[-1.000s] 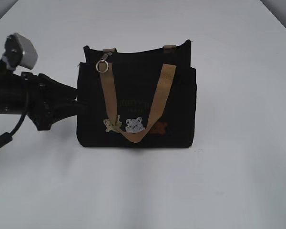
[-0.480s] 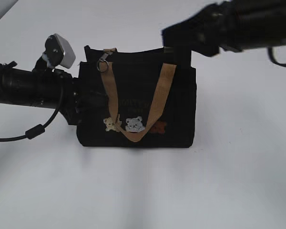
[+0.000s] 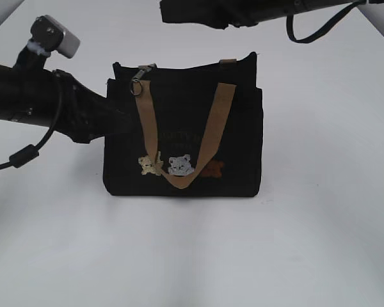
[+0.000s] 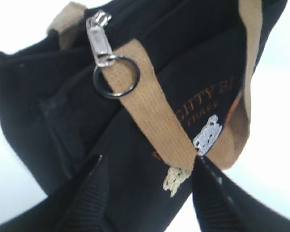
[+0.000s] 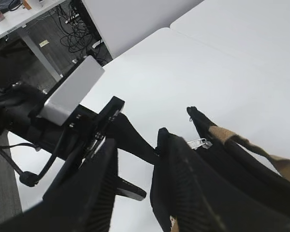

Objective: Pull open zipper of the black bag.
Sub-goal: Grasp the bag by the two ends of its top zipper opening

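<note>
The bag (image 3: 182,131) stands upright on the white table (image 3: 307,243), its zipper (image 4: 100,41) pull at the top left corner, while the left gripper (image 4: 147,191) is open against its left side and the right gripper (image 5: 135,183), open and empty, hovers above.

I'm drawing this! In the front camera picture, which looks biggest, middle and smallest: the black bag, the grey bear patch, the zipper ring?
1. black bag, far the biggest.
2. grey bear patch.
3. zipper ring, a little smaller than the bear.
</note>
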Controlling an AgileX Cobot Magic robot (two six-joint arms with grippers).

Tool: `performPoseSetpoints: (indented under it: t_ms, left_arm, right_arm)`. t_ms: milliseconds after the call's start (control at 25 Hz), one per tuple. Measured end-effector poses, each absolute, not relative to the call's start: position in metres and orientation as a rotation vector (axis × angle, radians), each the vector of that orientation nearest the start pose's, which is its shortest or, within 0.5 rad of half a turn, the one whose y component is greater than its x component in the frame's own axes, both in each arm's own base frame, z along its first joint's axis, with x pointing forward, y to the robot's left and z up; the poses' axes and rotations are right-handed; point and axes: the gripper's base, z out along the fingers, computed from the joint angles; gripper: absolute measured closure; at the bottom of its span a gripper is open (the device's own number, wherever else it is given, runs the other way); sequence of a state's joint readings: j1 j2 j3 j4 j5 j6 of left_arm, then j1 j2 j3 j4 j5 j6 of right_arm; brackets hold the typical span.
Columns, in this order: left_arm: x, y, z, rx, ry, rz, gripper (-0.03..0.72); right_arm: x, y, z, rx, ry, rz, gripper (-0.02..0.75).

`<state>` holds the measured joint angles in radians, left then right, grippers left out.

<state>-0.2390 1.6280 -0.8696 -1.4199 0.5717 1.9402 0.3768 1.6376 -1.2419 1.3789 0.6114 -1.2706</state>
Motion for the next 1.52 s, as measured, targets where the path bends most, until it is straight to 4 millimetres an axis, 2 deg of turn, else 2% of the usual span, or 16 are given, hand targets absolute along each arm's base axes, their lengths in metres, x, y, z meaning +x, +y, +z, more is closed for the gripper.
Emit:
performPoseSetpoints:
  t_ms: [200,400,520,640,720,800,840,880,1160,1440,1480,1520]
  left_arm:
    - [0.299,-0.115,0.210,1.095,2.001,-0.448,0.249]
    - [0.304,-0.098,0.206,0.991,2.037,-0.402,0.244]
    - [0.307,-0.103,0.205,0.994,1.973,-0.446,0.244]
    - [0.311,-0.113,0.193,1.009,1.942,-0.526,0.251]
    - [0.312,-0.118,0.182,1.020,1.955,-0.555,0.316]
    - [0.313,-0.120,0.175,1.038,1.959,-0.560,0.463]
    - [0.313,-0.120,0.174,1.041,1.956,-0.560,0.561]
    - [0.313,-0.122,0.174,1.043,1.950,-0.568,0.620]
    - [0.313,-0.124,0.176,1.025,1.924,-0.611,0.633]
    - [0.312,-0.126,0.176,1.027,1.921,-0.617,0.633]
    - [0.312,-0.126,0.176,1.026,1.921,-0.617,0.633]
    - [0.312,-0.126,0.176,1.026,1.921,-0.617,0.633]
  right_arm:
    - [0.329,0.187,0.306,-0.713,1.952,0.899,0.449]
    - [0.328,0.188,0.305,-0.724,1.955,0.908,0.450]
    - [0.328,0.194,0.300,-0.739,1.966,0.919,0.450]
    - [0.325,0.209,0.288,-0.774,1.990,0.938,0.450]
    - [0.324,0.219,0.279,-0.795,2.009,0.929,0.450]
    - [0.325,0.225,0.271,-0.793,2.024,0.905,0.450]
    - [0.327,0.227,0.267,-0.789,2.034,0.893,0.450]
    - [0.328,0.228,0.264,-0.780,2.042,0.877,0.450]
    - [0.340,0.232,0.241,-0.750,2.080,0.738,0.441]
    - [0.361,0.242,0.236,-0.667,2.078,0.759,0.444]
    - [0.364,0.245,0.233,-0.657,2.088,0.774,0.465]
    - [0.365,0.246,0.231,-0.646,2.099,0.785,0.522]
